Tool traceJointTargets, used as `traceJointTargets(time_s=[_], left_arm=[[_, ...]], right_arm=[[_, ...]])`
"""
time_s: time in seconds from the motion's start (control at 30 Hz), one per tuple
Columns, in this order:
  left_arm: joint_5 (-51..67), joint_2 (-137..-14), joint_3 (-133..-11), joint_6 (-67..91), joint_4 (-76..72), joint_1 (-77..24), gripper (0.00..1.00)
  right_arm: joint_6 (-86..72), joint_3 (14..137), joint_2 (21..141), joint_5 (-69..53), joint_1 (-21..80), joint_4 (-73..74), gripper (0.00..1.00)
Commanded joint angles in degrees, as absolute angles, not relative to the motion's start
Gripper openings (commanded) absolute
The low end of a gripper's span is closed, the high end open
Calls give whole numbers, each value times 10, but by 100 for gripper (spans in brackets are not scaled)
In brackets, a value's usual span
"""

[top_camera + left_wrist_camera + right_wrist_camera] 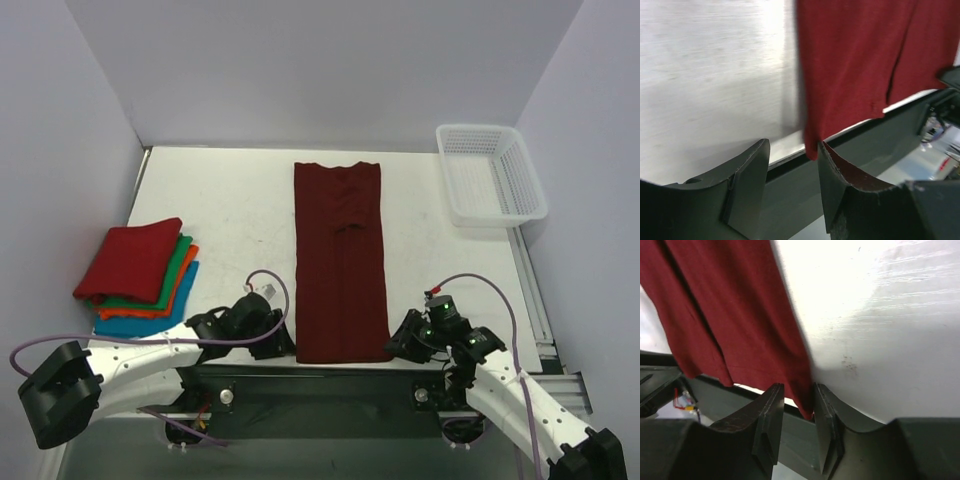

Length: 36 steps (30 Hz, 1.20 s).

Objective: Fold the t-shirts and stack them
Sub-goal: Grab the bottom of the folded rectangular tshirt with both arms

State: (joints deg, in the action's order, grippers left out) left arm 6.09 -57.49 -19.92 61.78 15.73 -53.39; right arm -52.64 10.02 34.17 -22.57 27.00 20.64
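From above, the dark maroon t-shirt (340,260) lies as a long narrow strip down the middle of the table (230,190), collar toward the far edge and hem at the near edge. The left gripper (283,345) sits at the hem's left corner and the right gripper (400,340) at its right corner. By the left edge is a folded stack: a red t-shirt (130,260) on top, then green (178,262), orange (188,270) and blue (150,323). A white mesh basket (490,130) stands in the far right corner.

At the left wrist, the left gripper (792,147) is released, jaws partly open. The maroon t-shirt (850,60) hangs a corner over the table (705,75) edge, just beside one finger (840,185), possibly brushing it.

At the right wrist, the right gripper (799,390) is narrowly parted. A corner of the maroon t-shirt (735,315) droops between the jaws, lying against one finger (827,425) with a gap to the other, so it is not clenched.
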Motion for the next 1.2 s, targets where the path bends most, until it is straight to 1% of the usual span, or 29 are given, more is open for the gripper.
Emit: traceJointTargets(time_s=[0.0,0.17,0.27,0.4,0.6,0.87,1.0,1.03,1.17], left_arm=[[84,-577,-172,628,83,-530,54],[81,-578,-171,628,90,-532,51],[81,-584,-171,628,96,-533,47],[77,-586,-168,635,96,-541,45],[75,-555,-163,640,88,-552,44],[80,-554,-156,639,83,-553,42],[100,-539,-135,653,19,-553,42],[101,-536,-134,655,18,-553,44],[92,-524,-136,653,28,-553,45]], right_arm=[[-529,73,332,-269,257,199,30],[-532,59,328,-272,253,199,23],[-532,54,324,-274,253,200,20],[-532,48,321,-274,253,200,17],[-529,47,321,-273,252,200,15],[-525,45,320,-273,252,200,13],[-525,44,319,-272,253,200,12],[-524,44,319,-272,253,200,12],[-524,41,318,-271,252,200,12]])
